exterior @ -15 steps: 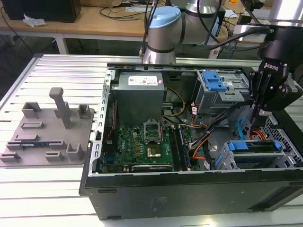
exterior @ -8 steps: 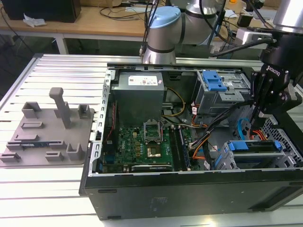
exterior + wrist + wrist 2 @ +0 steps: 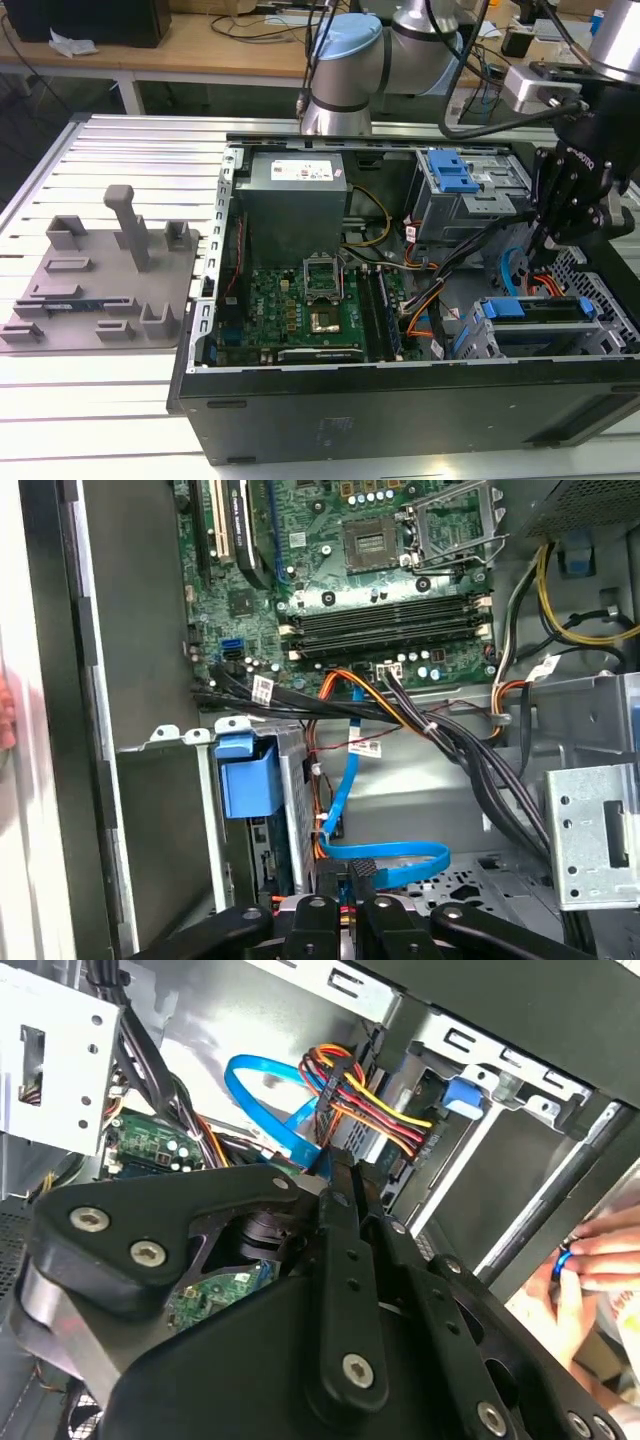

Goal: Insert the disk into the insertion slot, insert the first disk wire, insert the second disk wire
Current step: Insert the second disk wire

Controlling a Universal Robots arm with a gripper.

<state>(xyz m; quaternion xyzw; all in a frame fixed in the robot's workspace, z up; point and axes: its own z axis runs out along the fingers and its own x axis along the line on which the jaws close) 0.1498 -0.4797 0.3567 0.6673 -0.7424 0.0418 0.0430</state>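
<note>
the gripper (image 3: 548, 238) is reaching down at the right of the exterior view, just above the disk (image 3: 535, 308), which is already sitting in its slot (image 3: 500, 340) at lower right. its fingers (image 3: 355, 880) are pinching narrowly on the blue wire (image 3: 395, 858) near its plug, presumably lining it up with the disk's rear connector. a person's hands are together beyond the case edge.
</note>
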